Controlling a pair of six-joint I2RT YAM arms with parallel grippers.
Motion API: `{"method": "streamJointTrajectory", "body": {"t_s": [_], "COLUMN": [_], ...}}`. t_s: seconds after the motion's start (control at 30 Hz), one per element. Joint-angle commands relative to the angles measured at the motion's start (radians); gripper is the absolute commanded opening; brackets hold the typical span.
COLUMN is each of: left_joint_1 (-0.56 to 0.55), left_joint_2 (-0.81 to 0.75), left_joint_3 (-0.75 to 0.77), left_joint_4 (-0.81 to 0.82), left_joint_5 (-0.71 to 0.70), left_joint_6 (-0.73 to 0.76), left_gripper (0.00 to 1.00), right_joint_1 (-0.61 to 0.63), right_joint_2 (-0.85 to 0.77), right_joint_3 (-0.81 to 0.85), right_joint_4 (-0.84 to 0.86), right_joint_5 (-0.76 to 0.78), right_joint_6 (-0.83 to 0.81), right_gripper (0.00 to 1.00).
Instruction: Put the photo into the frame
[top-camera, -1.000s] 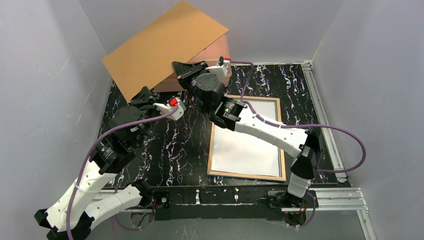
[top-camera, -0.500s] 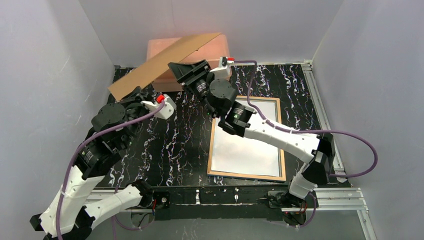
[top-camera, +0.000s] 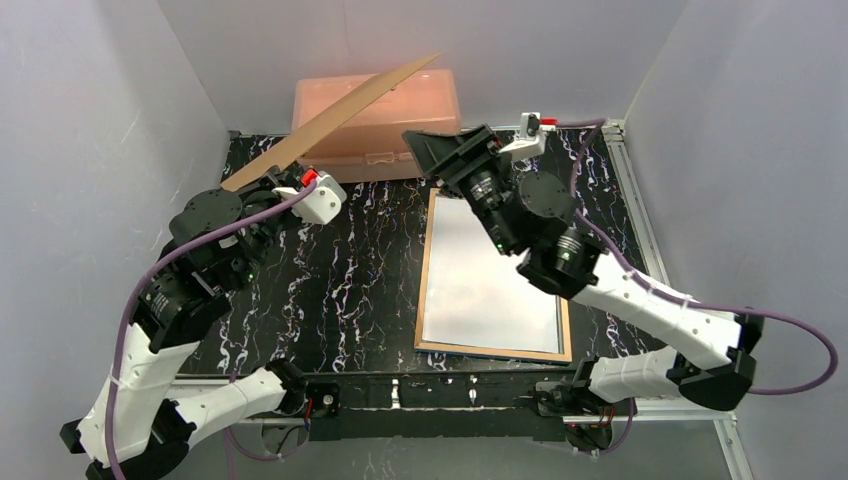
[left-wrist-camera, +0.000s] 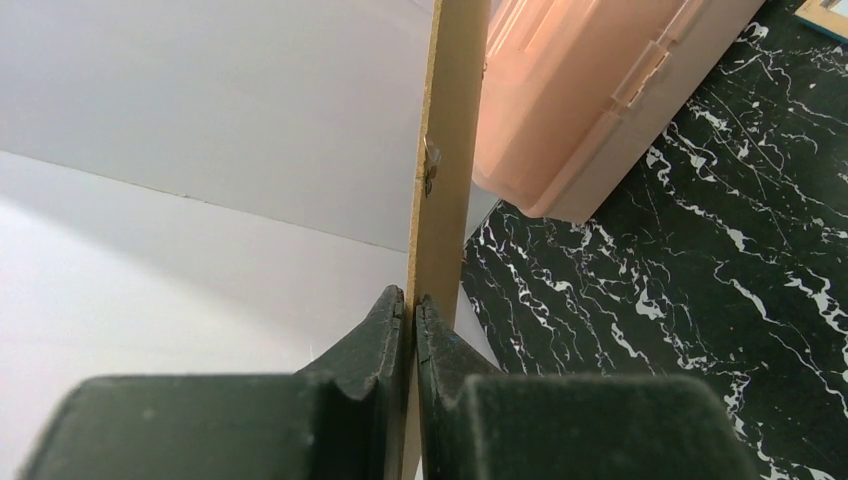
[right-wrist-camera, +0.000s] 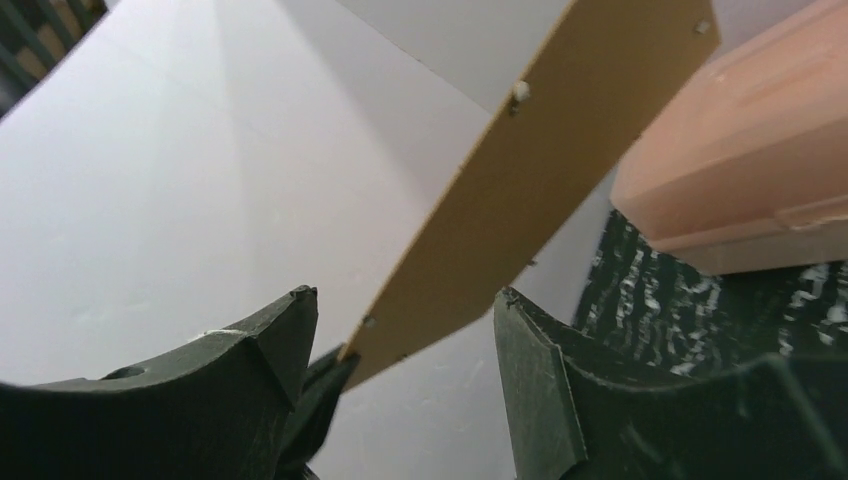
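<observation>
The left hand (left-wrist-camera: 412, 302) clenches the board (left-wrist-camera: 455, 120) tilted above the surface's far-left corner, the right hand (right-wrist-camera: 405, 298) is released at the far end of the frame (top-camera: 492, 352), which lies near-right, long axis near to far, with the photo (top-camera: 480, 270) seemingly inside, white side up.

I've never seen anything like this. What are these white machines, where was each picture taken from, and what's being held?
These are two robot arms bolted at the near edge of a table. One picture looks down from above; the other two come from a camera on each wrist, showing its dark fingers close up. On the black marbled table lie a wood-edged frame, white inside, and a peach box at the far edge. The left pincer is clamped on a thin brown board, held tilted. The right pincer is open and holds nothing.
</observation>
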Motion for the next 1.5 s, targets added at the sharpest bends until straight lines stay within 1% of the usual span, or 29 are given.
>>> {"method": "streamJointTrajectory", "body": {"t_s": [0.0,0.1,0.23,0.3,0.37,0.47,0.53,0.57,0.67,0.8,0.9,0.97,1.07,1.17,1.3,1.47], "left_joint_1": [0.003,0.003,0.003,0.003,0.004,0.003,0.002,0.002,0.003,0.003,0.002,0.003,0.002,0.003,0.004,0.004], "left_joint_2": [-0.021,-0.010,0.004,-0.007,-0.024,-0.040,-0.044,-0.046,-0.055,-0.057,-0.059,-0.064,-0.067,-0.068,-0.061,-0.063], "left_joint_3": [0.057,0.108,0.186,0.195,0.185,0.168,0.164,0.160,0.151,0.154,0.158,0.159,0.159,0.163,0.179,0.176], "left_joint_4": [0.131,0.093,0.043,0.044,0.046,0.052,0.054,0.058,0.066,0.064,0.058,0.059,0.053,0.045,0.032,0.026], "left_joint_5": [-0.019,-0.010,0.008,0.026,0.046,0.061,0.061,0.063,0.068,0.070,0.071,0.070,0.071,0.071,0.074,0.081], "left_joint_6": [0.001,-0.002,-0.013,-0.008,0.000,0.004,-0.001,-0.001,-0.004,-0.013,-0.016,-0.018,-0.026,-0.034,-0.054,-0.057], "left_gripper": [0.00,0.00,0.00,0.00,0.00,0.00,0.00,0.00,0.00,0.00,0.00,0.00,0.00,0.00,0.00,0.00], "right_joint_1": [-0.002,-0.002,-0.002,-0.008,-0.048,-0.201,-0.347,-0.418,-0.579,-0.799,-0.937,-1.016,-1.095,-1.147,-1.156,-1.167], "right_joint_2": [-0.078,-0.093,-0.073,-0.064,-0.062,-0.088,-0.116,-0.126,-0.111,-0.045,0.007,0.053,0.122,0.174,0.192,0.219], "right_joint_3": [-0.076,-0.155,-0.232,-0.236,-0.230,-0.260,-0.304,-0.320,-0.339,-0.373,-0.410,-0.414,-0.428,-0.440,-0.484,-0.555], "right_joint_4": [-0.262,-0.392,-0.497,-0.564,-0.636,-0.686,-0.667,-0.655,-0.638,-0.606,-0.538,-0.523,-0.496,-0.496,-0.478,-0.422], "right_joint_5": [0.030,0.035,0.027,0.074,0.112,0.049,-0.042,-0.068,-0.093,-0.224,-0.304,-0.353,-0.433,-0.484,-0.515,-0.612], "right_joint_6": [-0.123,-0.142,-0.163,-0.190,-0.213,-0.212,-0.214,-0.222,-0.253,-0.251,-0.275,-0.280,-0.281,-0.280,-0.273,-0.230], "right_gripper": [0.72,0.70,0.70,0.74,0.80,0.90,0.97,0.98,0.99,0.99,0.99,0.99,0.99,0.99,0.99,0.99]}}
